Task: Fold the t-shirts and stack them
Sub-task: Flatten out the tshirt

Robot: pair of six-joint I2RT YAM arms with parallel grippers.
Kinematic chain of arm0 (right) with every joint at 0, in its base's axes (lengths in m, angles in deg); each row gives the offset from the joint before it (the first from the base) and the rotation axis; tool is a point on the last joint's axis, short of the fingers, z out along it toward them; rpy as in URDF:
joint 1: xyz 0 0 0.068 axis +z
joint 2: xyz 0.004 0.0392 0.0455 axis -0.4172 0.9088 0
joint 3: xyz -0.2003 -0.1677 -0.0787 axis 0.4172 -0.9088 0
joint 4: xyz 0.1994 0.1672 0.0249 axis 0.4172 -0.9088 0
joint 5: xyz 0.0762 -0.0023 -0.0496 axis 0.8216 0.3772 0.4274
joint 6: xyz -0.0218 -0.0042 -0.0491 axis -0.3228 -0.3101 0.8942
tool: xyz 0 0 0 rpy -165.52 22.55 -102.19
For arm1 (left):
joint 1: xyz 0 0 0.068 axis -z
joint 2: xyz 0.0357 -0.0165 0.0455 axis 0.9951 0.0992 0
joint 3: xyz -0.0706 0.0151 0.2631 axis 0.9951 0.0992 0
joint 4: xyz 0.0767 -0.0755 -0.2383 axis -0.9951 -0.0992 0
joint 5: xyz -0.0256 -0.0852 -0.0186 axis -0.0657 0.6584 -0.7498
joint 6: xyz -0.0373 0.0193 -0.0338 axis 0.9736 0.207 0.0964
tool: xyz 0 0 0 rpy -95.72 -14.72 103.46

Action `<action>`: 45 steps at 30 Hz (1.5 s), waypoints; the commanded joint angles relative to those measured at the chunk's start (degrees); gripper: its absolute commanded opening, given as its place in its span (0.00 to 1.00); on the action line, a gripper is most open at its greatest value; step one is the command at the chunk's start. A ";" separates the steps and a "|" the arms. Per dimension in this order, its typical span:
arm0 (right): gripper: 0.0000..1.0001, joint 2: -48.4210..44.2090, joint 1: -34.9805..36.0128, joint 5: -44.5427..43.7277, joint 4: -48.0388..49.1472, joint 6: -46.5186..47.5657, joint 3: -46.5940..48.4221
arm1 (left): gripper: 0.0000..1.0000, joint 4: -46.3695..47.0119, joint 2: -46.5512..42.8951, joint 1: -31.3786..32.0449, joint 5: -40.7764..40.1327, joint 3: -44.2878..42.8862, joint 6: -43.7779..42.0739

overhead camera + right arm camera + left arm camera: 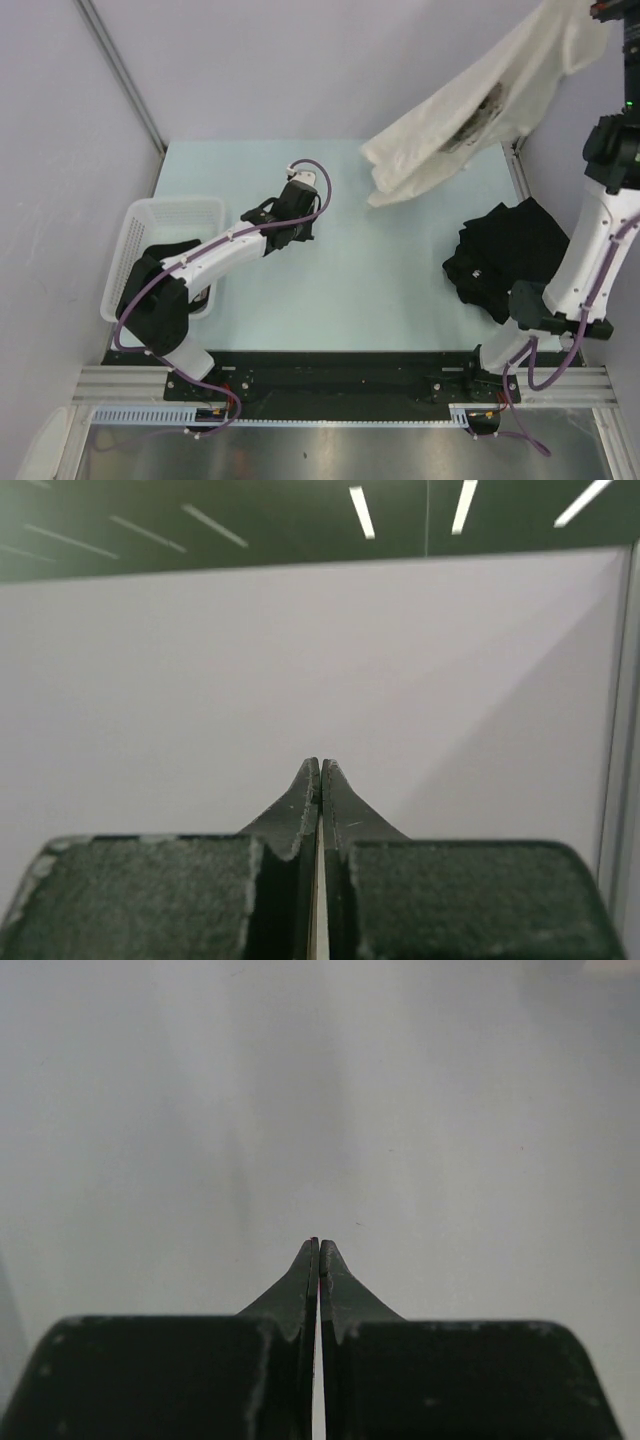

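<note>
A cream-white t-shirt (470, 100) with a dark print hangs in the air at the back right, its lower end above the table. It hangs from my right gripper (604, 10), which is raised high at the frame's top right corner. In the right wrist view that gripper (320, 766) is shut, with a thin cream strip between the fingers. A heap of black t-shirts (505, 255) lies crumpled on the table's right side. My left gripper (290, 212) hovers over the middle left of the table; in its wrist view the gripper (319, 1245) is shut and holds nothing.
A white mesh basket (180, 212) stands at the left table edge with dark cloth (165, 255) inside, partly hidden by the left arm. Grey walls enclose the pale green table (380, 290) on the left, back and right.
</note>
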 commanded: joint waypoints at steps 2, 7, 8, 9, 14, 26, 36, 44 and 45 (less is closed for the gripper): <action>0.00 -3.91 -0.65 1.70 7.57 -3.42 -3.10 | 0.00 0.66 -1.53 0.10 0.29 -2.92 -0.08; 0.00 -0.49 8.83 2.76 7.14 -3.00 -9.72 | 0.00 1.27 -1.09 0.19 0.55 -3.01 0.97; 0.00 0.65 12.41 2.24 6.61 -2.21 -10.16 | 0.00 1.27 -1.09 0.19 0.73 -3.01 1.15; 0.00 1.36 13.75 2.23 5.82 -1.94 -10.25 | 0.00 1.27 -1.00 0.19 0.73 -3.01 1.50; 0.00 4.96 20.43 2.31 6.08 -1.76 -10.34 | 0.00 1.36 -1.62 0.36 0.20 -2.48 2.12; 0.00 7.34 24.75 2.67 9.68 -6.42 -6.12 | 0.00 1.18 -2.76 0.45 -0.41 -0.73 2.47; 0.00 6.38 27.39 2.24 7.67 -1.42 -8.84 | 0.00 0.92 -1.70 0.54 -0.06 -2.04 2.82; 0.00 6.90 15.80 0.31 2.58 5.34 -20.87 | 0.00 0.92 -2.76 0.80 -0.24 -0.81 3.00; 0.00 6.47 14.22 -0.83 1.87 6.83 -23.93 | 0.00 0.83 -2.85 0.80 -0.32 -0.55 3.00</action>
